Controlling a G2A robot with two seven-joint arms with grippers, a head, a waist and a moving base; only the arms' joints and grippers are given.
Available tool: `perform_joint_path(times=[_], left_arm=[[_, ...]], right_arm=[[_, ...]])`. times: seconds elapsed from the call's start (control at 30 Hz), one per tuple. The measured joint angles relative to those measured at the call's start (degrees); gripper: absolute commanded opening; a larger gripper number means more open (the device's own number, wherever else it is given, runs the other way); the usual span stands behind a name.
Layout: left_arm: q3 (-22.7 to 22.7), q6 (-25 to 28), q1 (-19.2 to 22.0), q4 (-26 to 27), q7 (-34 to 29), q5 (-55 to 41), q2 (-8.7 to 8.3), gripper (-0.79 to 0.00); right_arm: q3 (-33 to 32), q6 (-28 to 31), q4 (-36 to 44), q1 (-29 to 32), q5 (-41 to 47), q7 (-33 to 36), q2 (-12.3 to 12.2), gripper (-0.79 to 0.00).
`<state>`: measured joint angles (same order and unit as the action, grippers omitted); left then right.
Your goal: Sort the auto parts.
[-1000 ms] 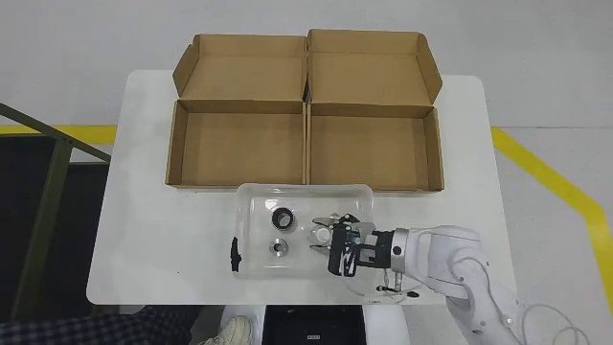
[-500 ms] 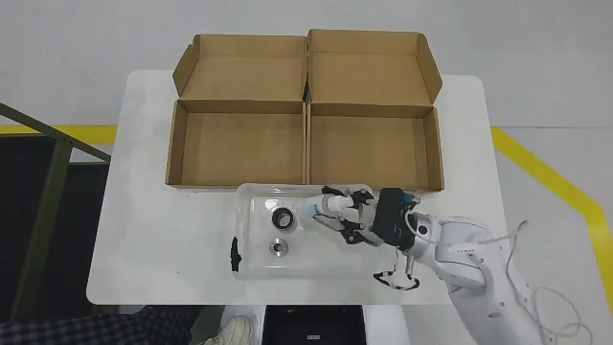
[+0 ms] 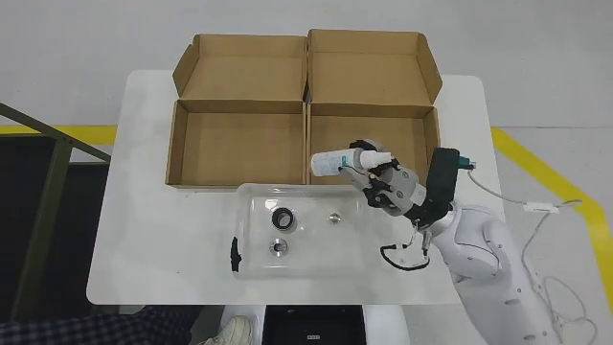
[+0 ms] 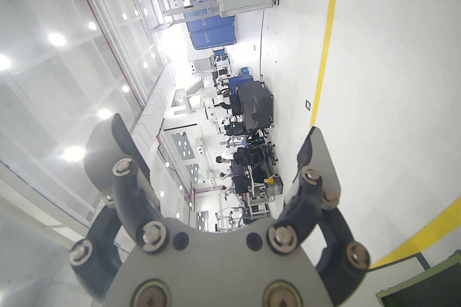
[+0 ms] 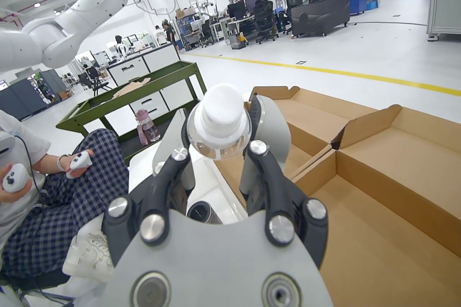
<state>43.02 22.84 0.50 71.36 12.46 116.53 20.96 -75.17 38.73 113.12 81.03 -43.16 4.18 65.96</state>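
White table point(image 3: 144, 201) with two open cardboard boxes point(image 3: 239, 149) and clear tray point(image 3: 299, 261) alongside.

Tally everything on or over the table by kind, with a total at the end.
Cardboard boxes: 2
Clear tray: 1
Small parts in the tray: 3
Bottle, held by the right gripper: 1
Black piece at the tray's edge: 1
Total: 8

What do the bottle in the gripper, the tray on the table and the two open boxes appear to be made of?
Bottle: probably clear, glossy plastic, though glass is possible, since things behind show through its shoulder. Its cap is opaque white and looks matte.
Tray: transparent plastic; the white table shows through it.
Boxes: matte brown cardboard with folded flaps.
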Motion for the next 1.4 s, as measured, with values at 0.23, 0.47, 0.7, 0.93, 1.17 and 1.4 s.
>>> perform_joint_path(times=[0.23,0.47,0.7,0.93,1.17,1.4], left_arm=[[0.00,0.00,0.00,0.00,0.00,0.00,0.00,0.000],[0.00,0.00,0.00,0.00,0.00,0.00,0.00,0.000],[0.00,0.00,0.00,0.00,0.00,0.00,0.00,0.000],[0.00,0.00,0.00,0.00,0.00,0.00,0.00,0.000],[0.00,0.00,0.00,0.00,0.00,0.00,0.00,0.000],[0.00,0.00,0.00,0.00,0.00,0.00,0.00,0.000]], right_arm=[[-0.32,-1.25,0.35,-0.30,2.83,-1.26,0.13,-0.785],[-0.58,-1.02,1.49,-0.15,2.86,-1.27,0.12,-0.785],[-0.08,-1.88,1.58,-0.33,-0.15,-0.46,0.14,-0.785],[1.55,-7.05,0.84,-1.48,-8.59,1.10,0.36,-0.785],[3.72,-13.68,-1.07,-4.67,-18.02,4.35,0.70,-0.785],[7.65,-16.35,-4.81,-10.57,-24.88,12.80,1.18,-0.785]])
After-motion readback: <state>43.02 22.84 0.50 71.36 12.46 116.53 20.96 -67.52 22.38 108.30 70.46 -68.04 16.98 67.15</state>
